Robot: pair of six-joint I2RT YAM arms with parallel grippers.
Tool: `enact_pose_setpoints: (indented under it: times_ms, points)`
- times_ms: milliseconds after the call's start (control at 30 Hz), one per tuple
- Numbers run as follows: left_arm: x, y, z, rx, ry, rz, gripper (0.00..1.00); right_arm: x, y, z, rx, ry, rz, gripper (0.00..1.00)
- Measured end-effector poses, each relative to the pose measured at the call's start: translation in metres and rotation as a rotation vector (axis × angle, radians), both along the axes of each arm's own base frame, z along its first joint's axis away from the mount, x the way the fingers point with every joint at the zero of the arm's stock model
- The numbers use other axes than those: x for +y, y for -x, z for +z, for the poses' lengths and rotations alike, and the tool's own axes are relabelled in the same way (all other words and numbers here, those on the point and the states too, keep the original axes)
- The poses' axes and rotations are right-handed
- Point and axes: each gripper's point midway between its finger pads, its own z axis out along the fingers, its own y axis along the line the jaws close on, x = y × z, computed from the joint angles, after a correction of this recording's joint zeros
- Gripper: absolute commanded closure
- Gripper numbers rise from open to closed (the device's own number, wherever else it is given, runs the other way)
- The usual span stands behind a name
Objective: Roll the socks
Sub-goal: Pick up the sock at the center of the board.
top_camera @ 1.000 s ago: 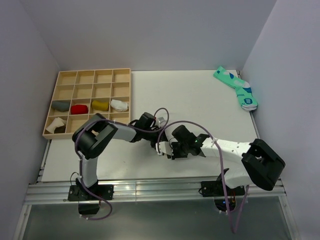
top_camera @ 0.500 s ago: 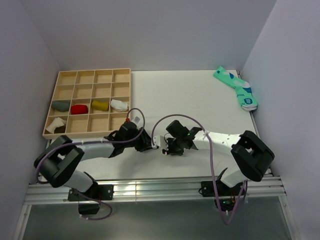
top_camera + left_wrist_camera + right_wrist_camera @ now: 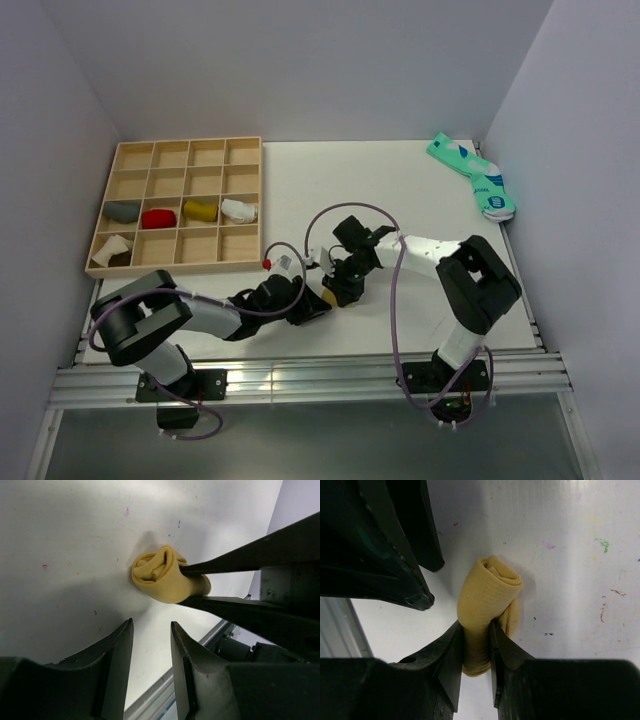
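A mustard-yellow sock (image 3: 161, 576), rolled into a tight bundle, lies on the white table near its front edge. My right gripper (image 3: 476, 630) is shut on it, one finger on each side of the roll's near end. In the top view the sock (image 3: 328, 297) shows as a small yellow spot between the two grippers. My left gripper (image 3: 150, 629) stands open just short of the roll and touches nothing; its jaws are a narrow gap apart. From above, the left gripper (image 3: 316, 304) and the right gripper (image 3: 340, 291) nearly meet. No beige sock with brown bands is in view.
A wooden compartment tray (image 3: 180, 270) at the back left holds rolled socks: grey (image 3: 124, 211), red (image 3: 158, 218), yellow (image 3: 200, 211), white (image 3: 238, 209) and another pale one (image 3: 112, 250). A pair of turquoise socks (image 3: 475, 178) lies at the back right corner. The metal rail (image 3: 300, 378) runs along the front edge.
My left gripper has let go, widened its jaws and drawn back toward the front edge. The right arm's elbow has swung away from the front edge, its gripper still shut on the yellow sock.
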Motion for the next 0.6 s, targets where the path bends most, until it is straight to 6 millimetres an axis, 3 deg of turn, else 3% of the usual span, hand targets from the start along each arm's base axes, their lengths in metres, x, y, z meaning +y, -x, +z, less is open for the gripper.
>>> enact_pose_setpoints:
  times_ms: [333, 600]
  points:
    - [-0.031, -0.009, -0.006, -0.016, 0.147, 0.077, 0.59, -0.007, 0.002, 0.002, 0.168, -0.029, -0.067, 0.9]
    - [-0.04, -0.01, -0.005, -0.011, 0.214, 0.149, 0.59, -0.017, 0.002, 0.003, 0.251, -0.03, -0.1, 0.9]
